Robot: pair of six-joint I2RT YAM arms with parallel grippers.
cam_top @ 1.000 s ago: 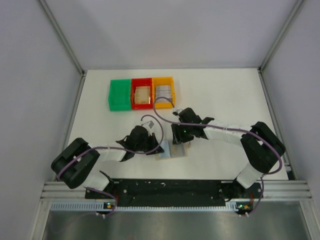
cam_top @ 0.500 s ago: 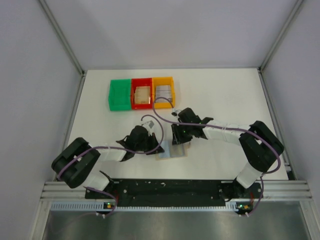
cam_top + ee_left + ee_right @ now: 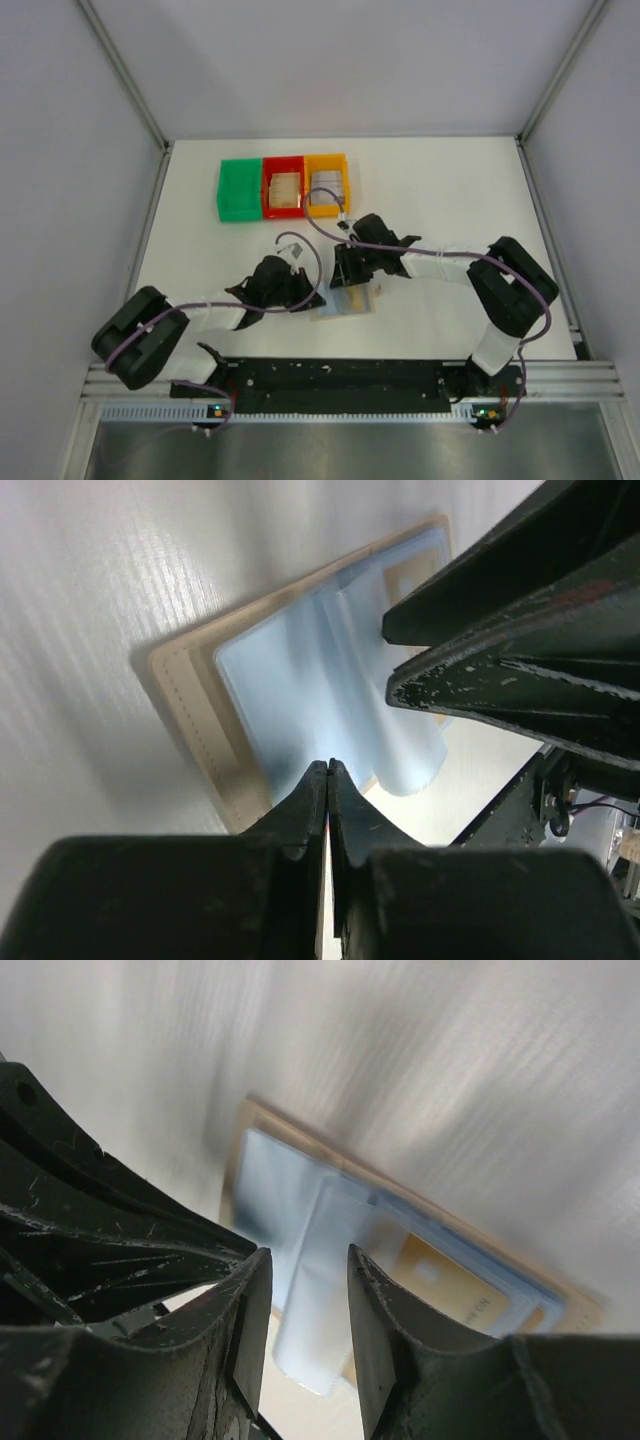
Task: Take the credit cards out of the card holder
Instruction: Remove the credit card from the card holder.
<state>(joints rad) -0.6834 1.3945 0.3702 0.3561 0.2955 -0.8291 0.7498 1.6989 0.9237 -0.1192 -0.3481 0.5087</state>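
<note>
Arms slid left: L gripper (image 3: 328,770) closed, R gripper (image 3: 308,1260) part-open over 1 card holder (image 3: 300,670); 3 bins (image 3: 238,190).

Your card holder (image 3: 180,695) shows a tan skin with a dotted stitch line along its edge, and its lining (image 3: 300,680) is pale blue-grey. One credit card (image 3: 440,1275) looks yellowish-tan (faint print, unreadable). A green bin (image 3: 239,190), a red bin (image 3: 270,172) and an orange bin (image 3: 327,162) sit on the white table (image 3: 450,190).
</note>
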